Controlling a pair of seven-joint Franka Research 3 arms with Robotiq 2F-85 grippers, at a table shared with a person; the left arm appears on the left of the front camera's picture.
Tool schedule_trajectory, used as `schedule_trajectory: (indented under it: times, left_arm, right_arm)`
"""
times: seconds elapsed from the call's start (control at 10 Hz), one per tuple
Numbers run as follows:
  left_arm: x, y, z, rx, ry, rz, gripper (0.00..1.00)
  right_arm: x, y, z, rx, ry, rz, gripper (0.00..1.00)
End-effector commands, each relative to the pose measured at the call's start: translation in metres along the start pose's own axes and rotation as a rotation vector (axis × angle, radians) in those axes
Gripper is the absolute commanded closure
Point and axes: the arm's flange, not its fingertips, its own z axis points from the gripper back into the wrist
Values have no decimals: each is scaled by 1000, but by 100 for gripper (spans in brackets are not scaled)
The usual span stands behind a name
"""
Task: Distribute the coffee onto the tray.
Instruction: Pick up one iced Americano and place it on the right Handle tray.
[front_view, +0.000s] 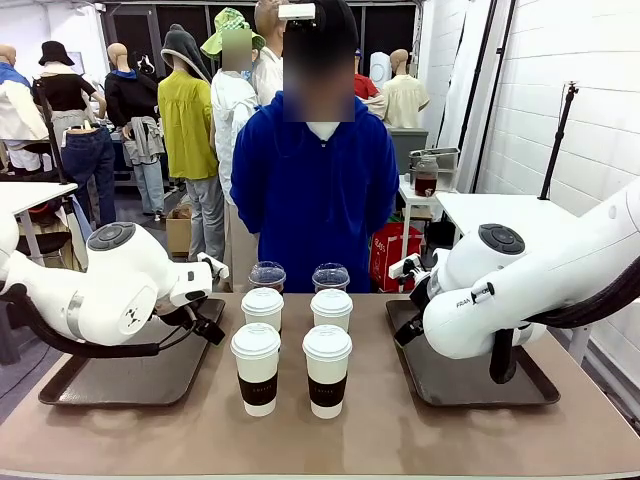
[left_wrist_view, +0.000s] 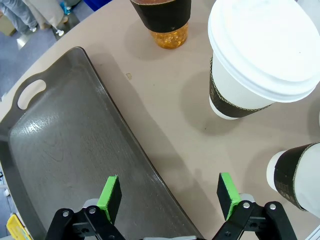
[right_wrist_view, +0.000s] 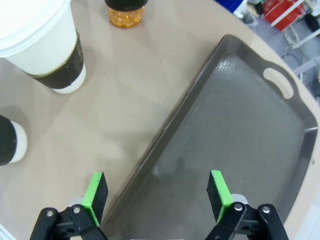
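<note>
Green pads (left_wrist_view: 111, 197) of our left gripper (left_wrist_view: 170, 196) stand spread and empty, straddling the inner rim of the left tray (left_wrist_view: 60, 145); our right gripper (right_wrist_view: 157, 190) gapes likewise over the rim of the right tray (right_wrist_view: 245, 130). Both tray floors give us open room. Between them on the table (front_view: 400, 432) stand four paper cups (front_view: 256, 368) nearer us, two iced coffees (front_view: 267, 275) behind. Sleeve print is too small to read.
</note>
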Motion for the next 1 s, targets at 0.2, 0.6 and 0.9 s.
schedule_trajectory:
  times: [0.2,0.6,0.9]
  left_arm:
    - [18,-8,56,21,51,-53,0]
    - [43,-23,121,12,64,-73,0]
    - [49,-32,160,23,75,-95,0]
  right_arm:
    - [16,-5,49,48,20,14,0]
    - [31,-6,119,70,-4,81,0]
    - [36,0,156,93,13,161,0]
